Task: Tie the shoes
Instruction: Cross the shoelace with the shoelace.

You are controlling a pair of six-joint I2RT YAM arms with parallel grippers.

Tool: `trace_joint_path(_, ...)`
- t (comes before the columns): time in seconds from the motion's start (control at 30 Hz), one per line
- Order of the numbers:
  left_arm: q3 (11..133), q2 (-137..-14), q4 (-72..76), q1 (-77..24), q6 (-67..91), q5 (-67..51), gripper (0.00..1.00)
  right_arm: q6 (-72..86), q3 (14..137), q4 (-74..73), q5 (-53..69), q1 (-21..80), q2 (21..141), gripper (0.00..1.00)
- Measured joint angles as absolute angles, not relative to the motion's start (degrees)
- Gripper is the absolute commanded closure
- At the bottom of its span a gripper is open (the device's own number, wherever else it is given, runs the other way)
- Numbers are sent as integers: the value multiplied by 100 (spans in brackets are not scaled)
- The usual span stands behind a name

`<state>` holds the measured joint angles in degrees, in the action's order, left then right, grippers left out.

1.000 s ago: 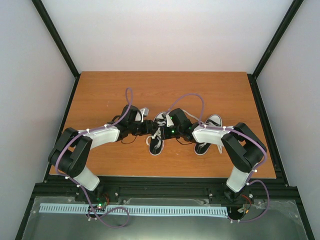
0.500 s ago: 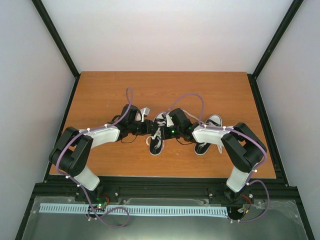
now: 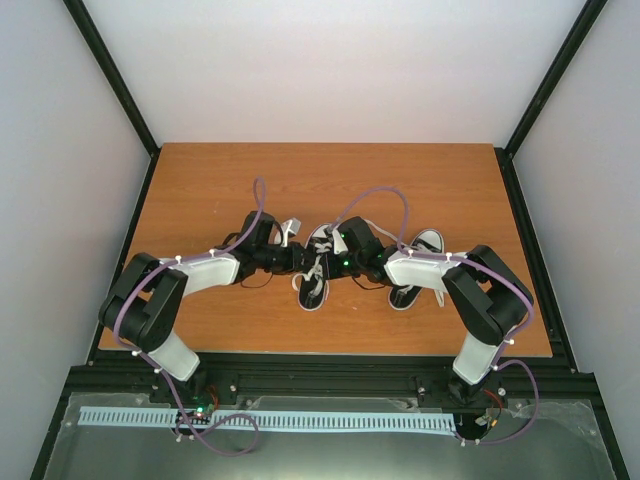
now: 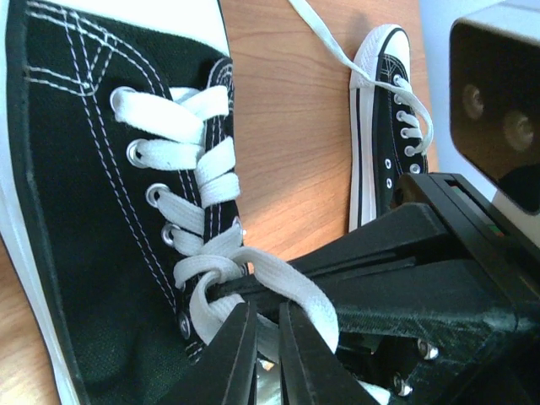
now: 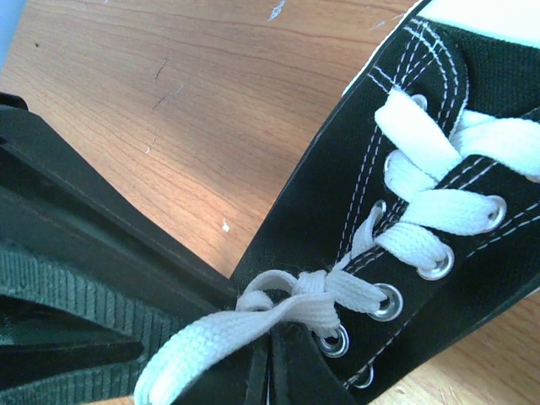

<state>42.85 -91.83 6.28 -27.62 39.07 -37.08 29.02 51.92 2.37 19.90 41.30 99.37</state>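
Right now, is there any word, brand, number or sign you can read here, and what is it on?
None can be read anywhere.
On the sneaker being tied: only stitching and eyelets, no brand.
On its lace: nothing printed.
On the other sneaker: no label shows.
On the robot arms: green lights, no legible lettering.

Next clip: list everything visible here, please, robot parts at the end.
shoes: two, black with white toes, one mid-table, the other shoe to its right.
laces: white, long, on both shoes.
table: one, brown wood.
cables: purple, along both arms.
arms: two, black and white, left arm, right arm.
left gripper, right gripper: black, both at the middle shoe's laces.
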Motion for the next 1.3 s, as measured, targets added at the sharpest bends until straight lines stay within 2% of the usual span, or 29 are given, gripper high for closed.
trace_joint_path(0.17, 4224, -9188, 646, -2759, 3966, -3824, 70, 2904, 5192, 233, 1977, 4130, 9937, 97)
trace_joint_path(0.3, 4171, -9190, 657, -2746, 4045, -3907, 66, 2904, 5192, 233, 1968, 4130, 9937, 97)
trace_joint_path(0.47, 4150, -9238, 720, -2742, 4091, -4014, 72, 2904, 5192, 226, 1957, 4130, 9937, 97)
trace_joint_path(0.87, 4104, -9373, 860, -2738, 4268, -4112, 99, 2904, 5192, 211, 1907, 4130, 9939, 97)
trace_joint_path(1.13, 4091, -9343, 862, -2738, 4287, -3994, 99, 2939, 5192, 217, 1876, 4130, 9937, 97)
trace_joint_path(1.3, 4062, -9249, 869, -2738, 4287, -3857, 99, 2947, 5190, 176, 1778, 4141, 9870, 89)
